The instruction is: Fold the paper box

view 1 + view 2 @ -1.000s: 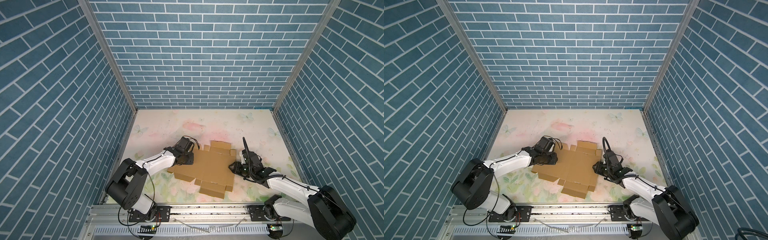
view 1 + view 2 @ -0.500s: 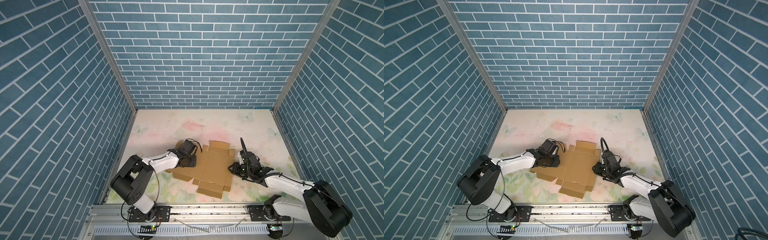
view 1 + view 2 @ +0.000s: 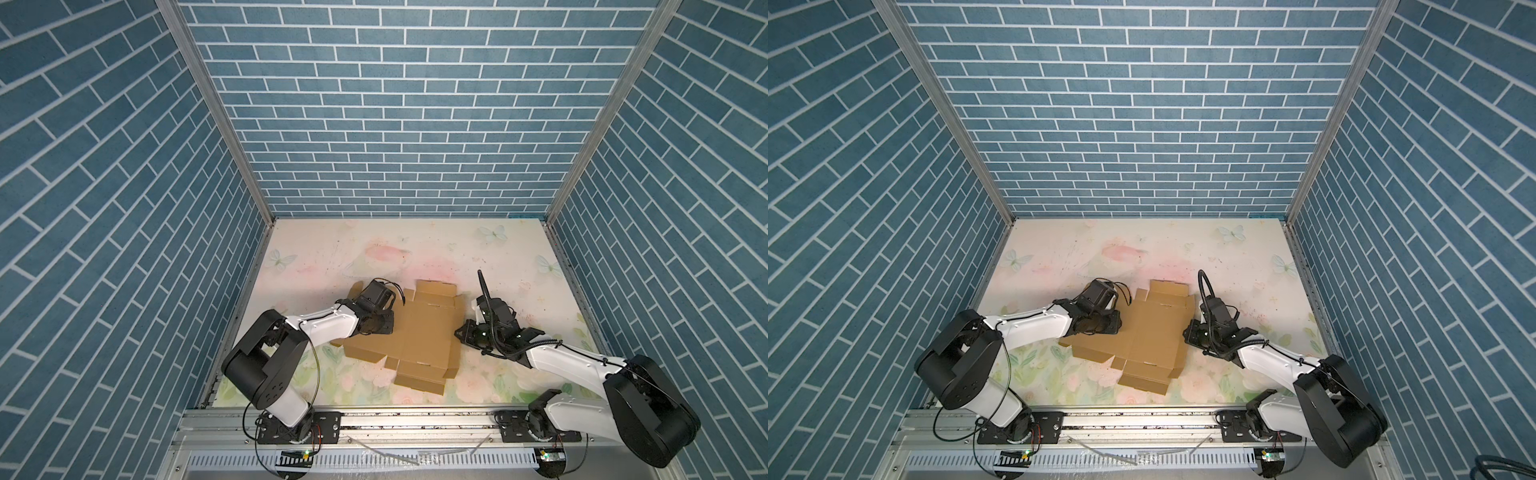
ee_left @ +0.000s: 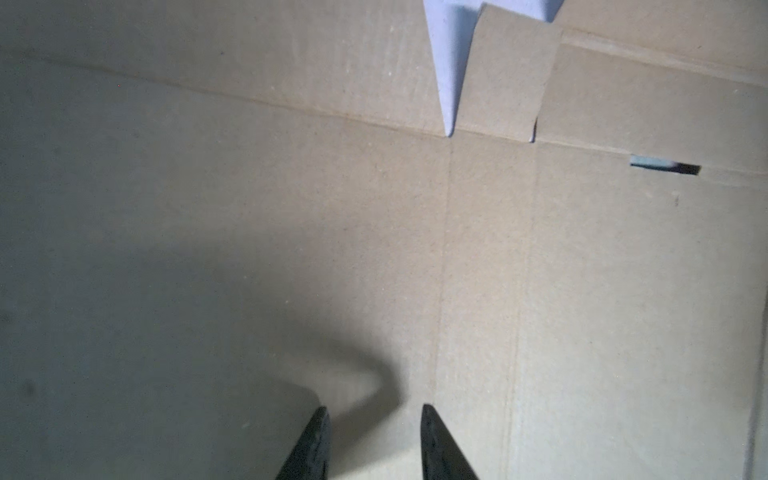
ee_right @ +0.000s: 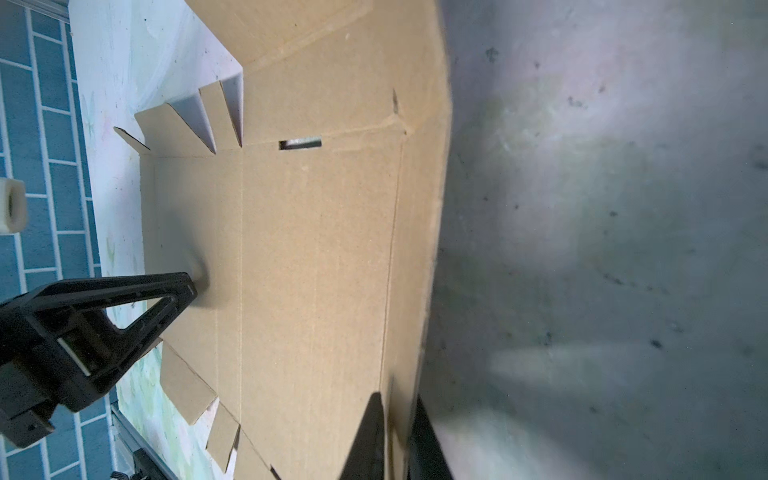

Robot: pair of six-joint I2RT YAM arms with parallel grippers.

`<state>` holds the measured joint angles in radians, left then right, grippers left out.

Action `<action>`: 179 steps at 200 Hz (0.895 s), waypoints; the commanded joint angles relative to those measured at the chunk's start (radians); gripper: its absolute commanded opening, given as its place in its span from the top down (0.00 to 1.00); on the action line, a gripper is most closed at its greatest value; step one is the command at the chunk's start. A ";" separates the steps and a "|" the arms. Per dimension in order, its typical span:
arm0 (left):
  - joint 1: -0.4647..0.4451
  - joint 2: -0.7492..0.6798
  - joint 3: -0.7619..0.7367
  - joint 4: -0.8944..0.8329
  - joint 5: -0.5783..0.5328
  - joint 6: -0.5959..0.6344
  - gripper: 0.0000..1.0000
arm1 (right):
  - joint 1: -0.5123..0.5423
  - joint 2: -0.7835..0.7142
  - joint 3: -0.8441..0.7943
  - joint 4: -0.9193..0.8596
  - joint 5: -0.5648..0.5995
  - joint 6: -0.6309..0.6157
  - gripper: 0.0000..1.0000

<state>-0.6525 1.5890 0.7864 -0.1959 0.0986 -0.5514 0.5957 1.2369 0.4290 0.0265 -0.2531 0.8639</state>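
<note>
Fingers of right gripper (image 5: 397,401) clamped on paper box (image 5: 311,249) edge, left gripper (image 4: 372,409) slightly parted, tips touching panel

the paper box (image 3: 422,332) is plain brown. the table (image 3: 415,241) is cream with pink blossoms, green leaves toward 6 o'clock and pale blue butterflies toward 12. the walls (image 3: 395,104) are teal brick, white joints.

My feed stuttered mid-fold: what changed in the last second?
The right gripper nudged inward and closed on the right edge flap of the flat brown corrugated cardboard box sheet. The left gripper stayed pressing on the sheet's left part, jaws slightly apart. The sheet itself shifted slightly to the left.
</note>
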 commanded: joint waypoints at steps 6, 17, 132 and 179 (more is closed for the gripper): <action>-0.006 0.006 -0.007 -0.008 0.008 -0.004 0.63 | 0.007 0.021 0.066 -0.054 -0.008 -0.056 0.89; -0.006 -0.005 -0.002 -0.017 0.005 -0.003 0.63 | 0.008 0.026 0.086 -0.078 -0.007 -0.076 0.90; 0.181 -0.008 0.437 -0.279 0.067 0.287 0.58 | -0.085 0.237 0.489 -0.348 -0.012 -0.395 0.95; 0.246 0.178 0.671 -0.314 0.187 0.544 0.53 | -0.160 0.404 0.706 -0.464 -0.113 -0.620 0.97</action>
<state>-0.4171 1.6791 1.3792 -0.4591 0.2047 -0.1848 0.4553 1.5841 1.0199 -0.3359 -0.3077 0.4301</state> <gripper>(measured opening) 0.444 0.057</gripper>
